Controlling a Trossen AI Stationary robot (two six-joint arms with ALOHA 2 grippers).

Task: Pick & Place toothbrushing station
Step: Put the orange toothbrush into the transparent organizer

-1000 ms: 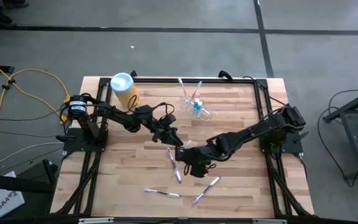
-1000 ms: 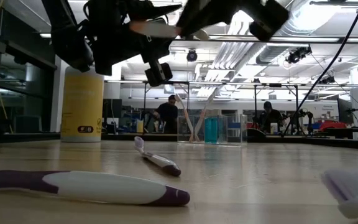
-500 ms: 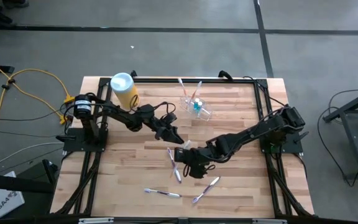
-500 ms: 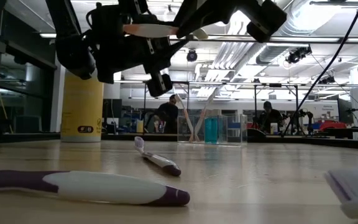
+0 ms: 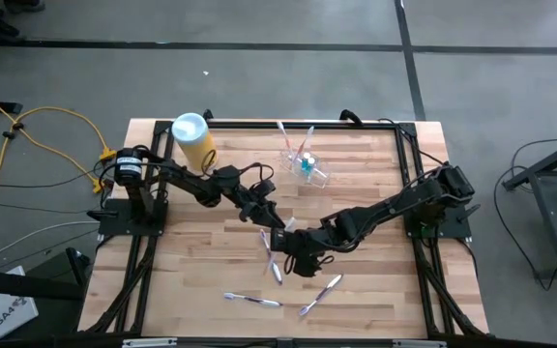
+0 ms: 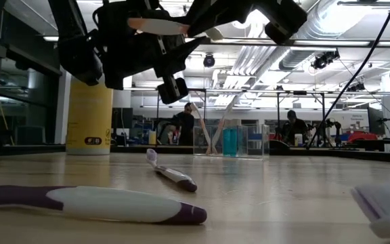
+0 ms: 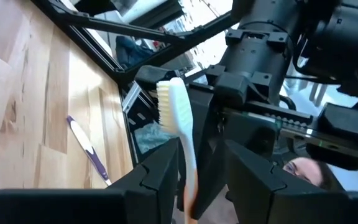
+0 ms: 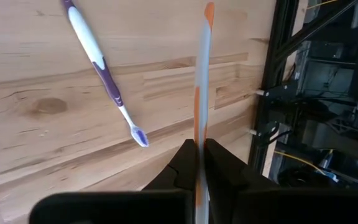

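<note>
An orange-and-white toothbrush [image 7: 182, 124] is held in the air above the table's middle, and it also shows in the low view [image 6: 158, 26]. My right gripper [image 8: 197, 146] is shut on it; in the high view this gripper [image 5: 291, 242] comes from the right. My left gripper [image 7: 201, 155] is open, with its fingers on either side of the toothbrush, and meets the right gripper from the left [image 5: 277, 224]. The clear holder cup [image 5: 307, 166] stands at the far middle with brushes in it, and shows in the low view too [image 6: 239, 141]. My right gripper pinches the toothbrush's shaft [image 8: 197, 127] between its two fingers, which lie across it. The orange handle end [image 8: 209, 9] sticks out past the fingers. The brush is lifted clear of the table and lies about level. My left gripper: the brush runs close along one finger [image 7: 163, 177]; I cannot tell whether they touch.
Three purple-and-white toothbrushes lie on the wooden table near its front: one [image 5: 271, 253] under the grippers, one [image 5: 252, 301] near the front edge, one [image 5: 319, 295] to its right. A yellow canister with a pale blue lid [image 5: 193, 140] stands at the far left.
My left gripper has stayed about still. The toothbrush has kept about the same height and stays about level in my right gripper.
</note>
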